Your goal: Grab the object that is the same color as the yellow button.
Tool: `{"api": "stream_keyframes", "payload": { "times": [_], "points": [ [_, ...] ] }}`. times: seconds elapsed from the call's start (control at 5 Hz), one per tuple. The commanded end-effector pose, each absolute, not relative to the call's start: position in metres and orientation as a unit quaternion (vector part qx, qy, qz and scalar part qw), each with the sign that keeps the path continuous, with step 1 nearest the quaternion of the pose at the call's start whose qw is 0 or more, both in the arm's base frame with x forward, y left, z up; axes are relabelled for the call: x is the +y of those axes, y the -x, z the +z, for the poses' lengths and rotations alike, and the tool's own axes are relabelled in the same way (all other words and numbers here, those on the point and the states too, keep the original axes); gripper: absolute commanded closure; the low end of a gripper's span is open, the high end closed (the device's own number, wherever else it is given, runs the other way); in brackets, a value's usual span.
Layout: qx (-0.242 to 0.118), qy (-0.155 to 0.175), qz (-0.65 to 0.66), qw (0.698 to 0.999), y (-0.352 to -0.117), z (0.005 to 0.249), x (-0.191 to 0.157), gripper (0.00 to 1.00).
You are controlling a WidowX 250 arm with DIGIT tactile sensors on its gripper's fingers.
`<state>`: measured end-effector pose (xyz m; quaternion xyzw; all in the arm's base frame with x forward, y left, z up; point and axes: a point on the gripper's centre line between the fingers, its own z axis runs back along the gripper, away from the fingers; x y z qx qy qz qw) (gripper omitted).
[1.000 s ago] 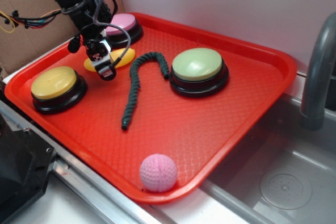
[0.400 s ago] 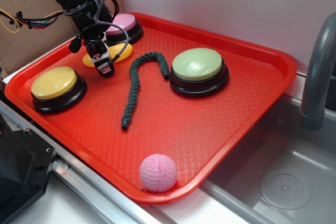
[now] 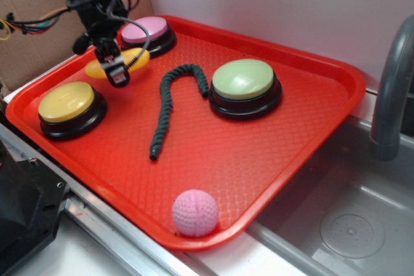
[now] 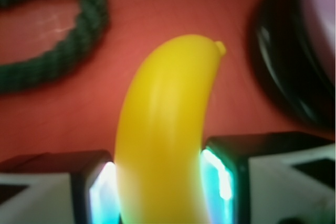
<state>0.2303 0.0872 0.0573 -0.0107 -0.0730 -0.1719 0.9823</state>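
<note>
The yellow banana-shaped toy [image 3: 131, 61] hangs slightly above the red tray [image 3: 213, 153] at its back left, held across its middle by my gripper [image 3: 115, 69]. In the wrist view the banana [image 4: 163, 129] fills the gap between both fingers [image 4: 102, 192], which press against its sides. The yellow button [image 3: 67, 105], domed yellow on a black base, stands on the tray just in front and to the left of the gripper.
A pink-topped button [image 3: 147, 32] stands right behind the gripper and a green-topped button [image 3: 244, 85] sits mid-tray. A dark green rope [image 3: 169, 101] curves beside the banana. A pink ball [image 3: 195, 213] rests near the front rim. A sink with a grey faucet [image 3: 391, 88] lies to the right.
The gripper has moved back and to the left and risen a little, carrying the banana with it off the tray surface.
</note>
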Motion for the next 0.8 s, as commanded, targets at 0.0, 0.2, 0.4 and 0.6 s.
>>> {"api": "stream_keyframes", "payload": {
  "times": [0.0,0.2,0.4,0.6],
  "points": [
    [-0.102,0.016,-0.014,0.995,-0.223,0.174,0.032,1.00],
    [-0.110,0.024,0.006,0.994,-0.215,0.198,0.010,1.00],
    [-0.114,0.015,0.022,0.993,-0.211,0.208,0.000,1.00],
    [-0.099,-0.013,0.038,0.994,-0.210,0.206,0.000,1.00]
  ]
}}
